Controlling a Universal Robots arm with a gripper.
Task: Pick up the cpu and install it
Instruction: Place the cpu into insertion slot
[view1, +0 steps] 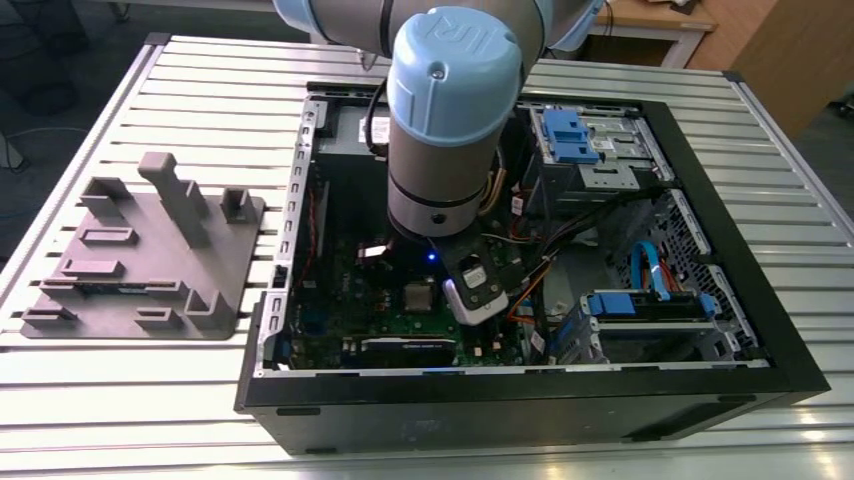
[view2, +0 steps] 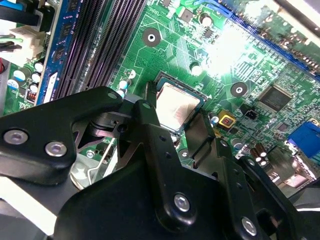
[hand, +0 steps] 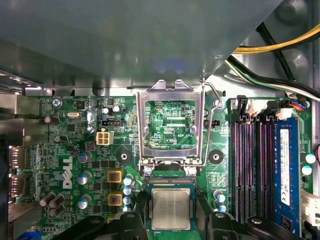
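The cpu (hand: 171, 208) is a small silver square with a thin green rim, lying level at the socket on the green motherboard (hand: 75, 150). My gripper (hand: 171, 212) has a black finger against each of two opposite edges of the chip. In the second wrist view the cpu (view2: 176, 106) sits between the fingers (view2: 150, 107), inside the socket's dark border, and the gripper (view2: 175, 112) is shut on it. The silver socket frame (hand: 172, 125) stands swung open beside the socket. In the exterior view the arm (view1: 441, 140) reaches down into the open computer case (view1: 534, 400).
Black memory slots (hand: 250, 165) and a blue memory stick (hand: 285, 170) run beside the socket. Yellow and black cables (hand: 280, 45) cross the case wall. Drive bays with blue clips (view1: 587, 140) fill the case's right side. A grey fixture with posts (view1: 147, 250) lies on the slatted table's left.
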